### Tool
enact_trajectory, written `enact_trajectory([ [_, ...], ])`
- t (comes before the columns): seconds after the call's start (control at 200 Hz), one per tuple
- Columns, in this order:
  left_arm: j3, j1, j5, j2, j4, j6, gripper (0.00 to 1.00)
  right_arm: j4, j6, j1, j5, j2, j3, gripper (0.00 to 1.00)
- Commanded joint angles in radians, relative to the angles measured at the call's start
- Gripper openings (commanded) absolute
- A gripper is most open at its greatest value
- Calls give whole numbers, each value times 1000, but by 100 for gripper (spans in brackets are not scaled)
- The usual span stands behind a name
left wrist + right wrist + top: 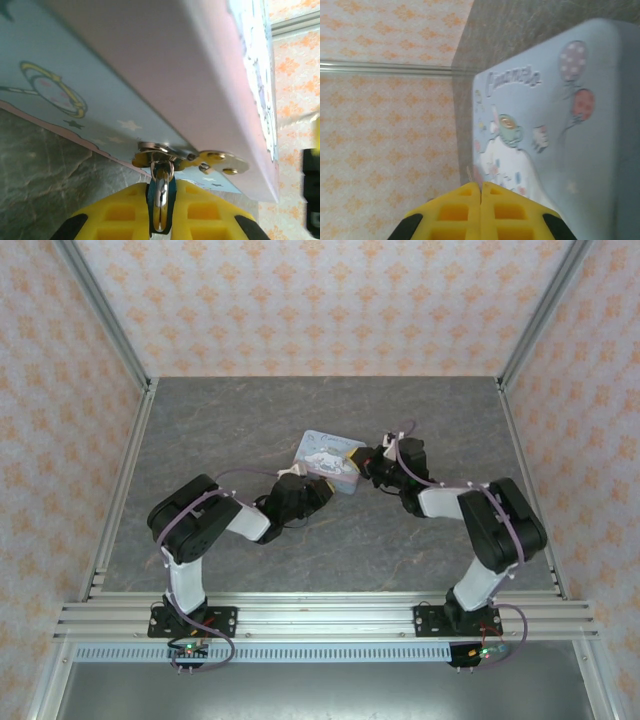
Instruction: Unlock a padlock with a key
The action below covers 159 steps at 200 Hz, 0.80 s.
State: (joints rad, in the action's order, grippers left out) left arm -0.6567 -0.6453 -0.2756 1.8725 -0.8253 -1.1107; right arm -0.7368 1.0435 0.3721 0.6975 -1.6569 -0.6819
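At the middle of the worktop (pixel 200 420) lies the pastel-blue tin (pixel 322 452). Against its near-left side, the left jaws are clenched on the padlock (pixel 161 192), whose shackle hangs from the tin's metal hasp (pixel 165 152). By the tin's right side, the right jaws are pressed tight together; whether they pinch the key I cannot tell.

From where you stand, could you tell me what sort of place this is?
Probably a lab robot cell: aluminium rails box in a grey tabletop, and the left arm and right arm are bolted to the near rail.
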Motion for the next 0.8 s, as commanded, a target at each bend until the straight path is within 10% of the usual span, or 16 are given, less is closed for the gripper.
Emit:
enact_trajectory([
  [0.0,-44,15,-68,-59,116,-1,0,61,-33,-2,39,107,40,0],
  [0.385,-106,86,-273,-104,227,3,0,93,-24,41,43,313,275,0],
  [0.791,-144,102,-358,-141,298,6,0,-55,-8,122,-9,204,320,0],
])
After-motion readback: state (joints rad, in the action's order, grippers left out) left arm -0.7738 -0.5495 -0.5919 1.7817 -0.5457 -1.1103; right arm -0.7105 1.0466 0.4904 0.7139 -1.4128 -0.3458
